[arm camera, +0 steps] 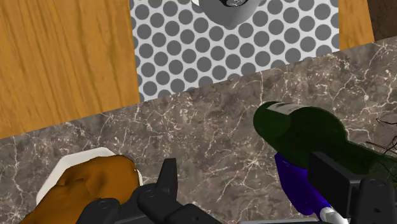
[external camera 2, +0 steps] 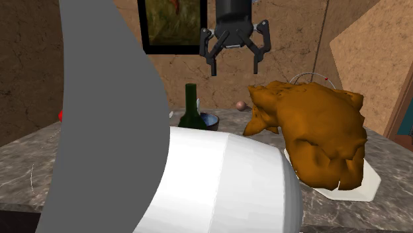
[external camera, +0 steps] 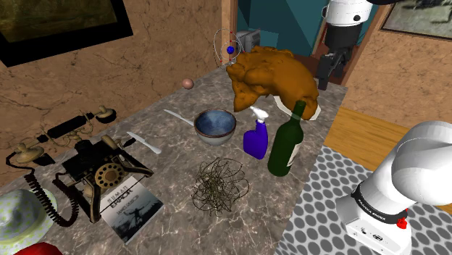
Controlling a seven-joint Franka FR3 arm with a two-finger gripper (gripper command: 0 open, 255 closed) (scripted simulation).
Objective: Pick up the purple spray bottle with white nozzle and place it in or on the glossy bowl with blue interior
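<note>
The purple spray bottle (external camera: 255, 139) with a white nozzle stands upright on the marble table (external camera: 166, 156), between the bowl (external camera: 215, 124) with a blue inside and a dark green wine bottle (external camera: 287, 141). My gripper (external camera: 327, 72) hangs open high above the table, between the roast chicken (external camera: 271, 76) and the bottles. In the second exterior view the gripper (external camera 2: 234, 65) has its fingers spread wide, empty. Looking down, the wrist view has the purple bottle (arm camera: 299, 184) beside one finger (arm camera: 331, 178), half hidden under the green bottle (arm camera: 305, 137).
The chicken sits on a white plate (arm camera: 60, 175). A wire tangle (external camera: 219, 185), an old telephone (external camera: 101, 170), a book (external camera: 132, 208), a knife (external camera: 145, 143) and a small pink ball (external camera: 188, 83) lie on the table. A dotted rug (external camera: 326, 210) covers the floor beside it.
</note>
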